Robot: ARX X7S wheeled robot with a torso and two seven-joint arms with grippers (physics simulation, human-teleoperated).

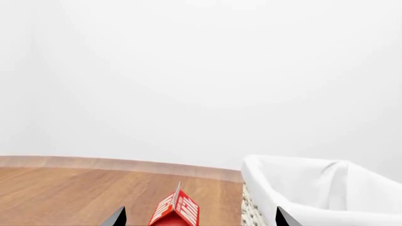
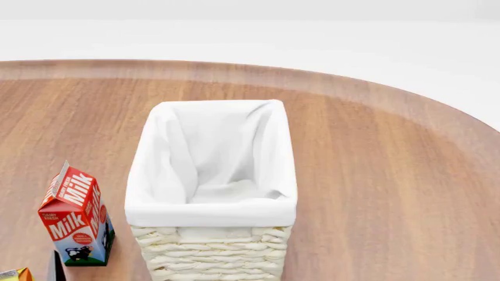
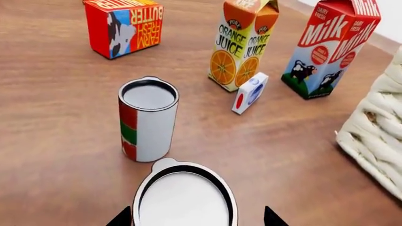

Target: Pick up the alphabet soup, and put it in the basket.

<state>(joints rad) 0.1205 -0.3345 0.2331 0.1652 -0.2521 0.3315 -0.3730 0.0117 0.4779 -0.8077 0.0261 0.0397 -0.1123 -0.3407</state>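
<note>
In the right wrist view a can with a white lid and black rim stands upright between the fingertips of my right gripper. Its label is hidden, so I take it for the alphabet soup without reading it. The jaws are open, with a gap on each side of the can. The cream wicker basket with its white lining stands mid-table; its wall is beside the cans. My left gripper hangs open short of a milk carton and the basket. My right gripper is out of the head view.
A second can with a red and green label stands just beyond the first. Farther off are a butter box, an orange juice carton, a small white box and the milk carton. In the head view the milk carton stands left of the basket.
</note>
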